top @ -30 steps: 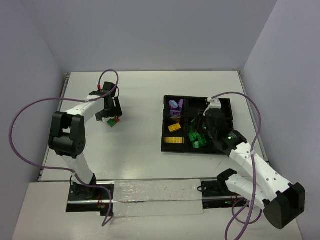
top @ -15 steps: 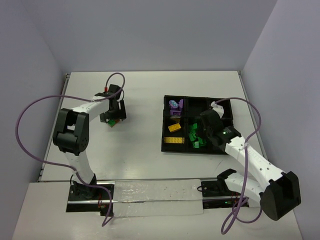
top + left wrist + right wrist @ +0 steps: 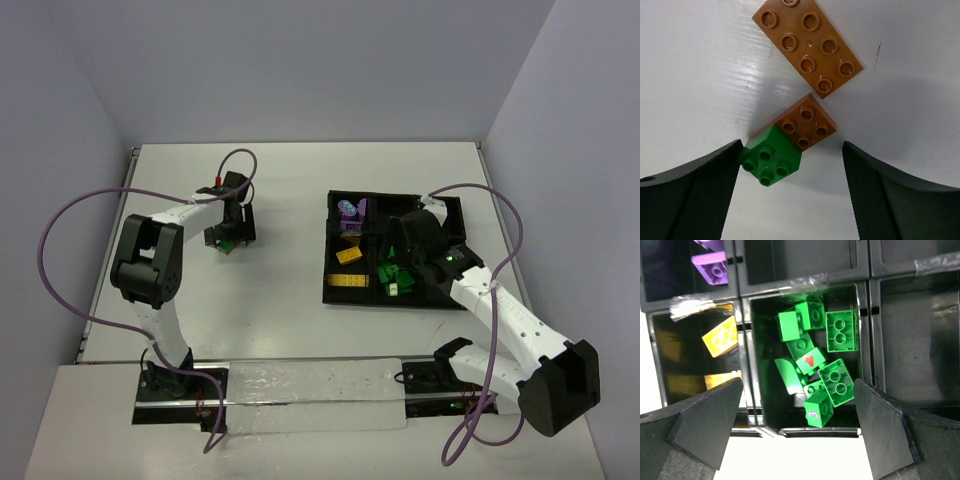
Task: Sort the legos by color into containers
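Left of centre on the white table lies a green brick [image 3: 771, 161] joined to a square orange brick [image 3: 807, 122], with a longer orange brick [image 3: 807, 45] just beyond. My left gripper [image 3: 791, 167] [image 3: 231, 232] hangs open over this cluster [image 3: 228, 243]; the green brick touches the left finger. On the right, the black tray [image 3: 330, 297] holds purple [image 3: 350, 212], yellow [image 3: 349, 255] and green legos [image 3: 392, 277] in separate containers. My right gripper [image 3: 798, 387] [image 3: 400, 252] stands wide open above the green pile [image 3: 815, 375], holding nothing.
Low divider walls [image 3: 744, 355] separate the tray's squares, and clear tape [image 3: 800, 282] is stuck on one. Yellow bricks [image 3: 720, 336] sit left of the green square. Purple cables [image 3: 60, 225] loop from both arms. Grey walls enclose the table.
My right gripper's jaws have opened wide above the green compartment. The left gripper has shifted slightly right and settled over the green-and-orange cluster.
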Tool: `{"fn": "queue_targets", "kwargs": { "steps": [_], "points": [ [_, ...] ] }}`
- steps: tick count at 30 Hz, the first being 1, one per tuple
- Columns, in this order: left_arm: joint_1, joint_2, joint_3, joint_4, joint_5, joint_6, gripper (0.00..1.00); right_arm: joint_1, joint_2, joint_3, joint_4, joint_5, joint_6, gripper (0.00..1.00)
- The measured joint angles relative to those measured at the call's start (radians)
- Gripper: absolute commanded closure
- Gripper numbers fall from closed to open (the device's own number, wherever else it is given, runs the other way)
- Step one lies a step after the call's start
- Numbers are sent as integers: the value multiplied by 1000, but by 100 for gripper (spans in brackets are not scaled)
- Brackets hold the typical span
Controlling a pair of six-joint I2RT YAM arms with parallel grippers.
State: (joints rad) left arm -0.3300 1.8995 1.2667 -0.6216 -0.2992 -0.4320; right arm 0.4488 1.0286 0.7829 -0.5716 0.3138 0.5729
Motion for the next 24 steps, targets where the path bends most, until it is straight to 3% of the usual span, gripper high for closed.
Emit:
{"fn": "queue_targets", "kwargs": {
  "steps": [17,20,24],
  "points": [
    [-115,-18,-8,-43,87,-44,13,0,0,9,2,-26,-11,0],
    [-117,-43,-8,-71,60,-57,23,0,0,9,2,-31,-13,0],
    [-112,-62,3,-106,-12,-80,29,0,0,9,2,-38,-13,0]
  ]
}}
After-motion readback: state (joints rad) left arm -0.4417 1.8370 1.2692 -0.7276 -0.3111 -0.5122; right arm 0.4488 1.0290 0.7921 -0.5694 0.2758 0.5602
